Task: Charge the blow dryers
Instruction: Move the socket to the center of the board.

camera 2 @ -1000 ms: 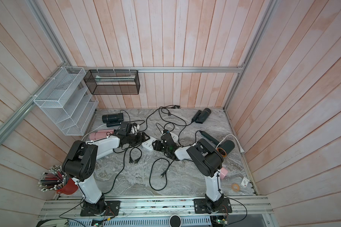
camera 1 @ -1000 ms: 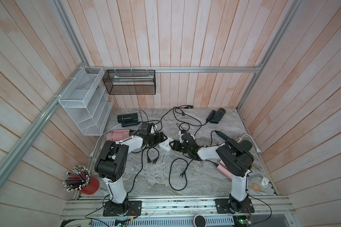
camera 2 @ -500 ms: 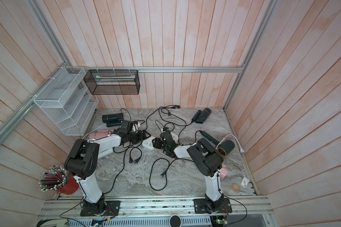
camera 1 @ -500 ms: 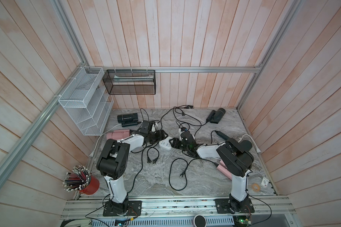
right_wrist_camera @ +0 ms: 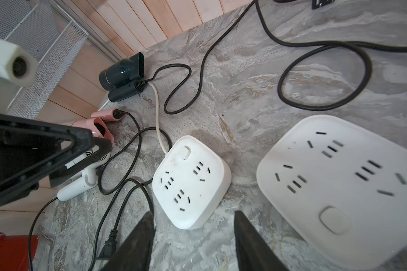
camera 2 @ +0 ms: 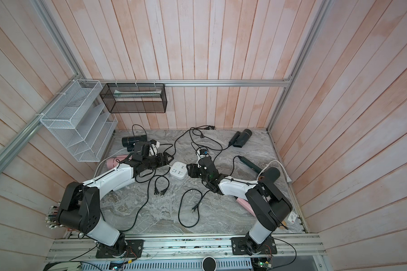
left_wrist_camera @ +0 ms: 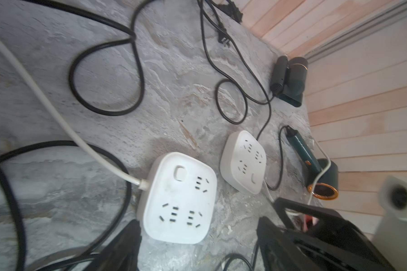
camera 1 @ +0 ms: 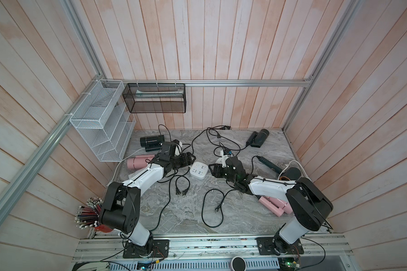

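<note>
Both top views: mounted high above the near edge, looking steeply down on the whole surface (camera 1: pixel 186 218) and the far wall (camera 1: pixel 209 47); framing nearly equal. Left wrist view: low and close over the surface, facing right past the left power strip (left_wrist_camera: pixel 179 197) and right power strip (left_wrist_camera: pixel 243 162) to the dark blow dryer (left_wrist_camera: pixel 290 82) in the far right corner. Right wrist view: equally close, facing left over the same two strips to the white wire rack (right_wrist_camera: pixel 45 58).

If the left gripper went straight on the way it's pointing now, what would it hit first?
Probably the nearer white power strip: in the left wrist view it lies right ahead of the open left gripper. Height is unclear, so it might skim over instead.
</note>
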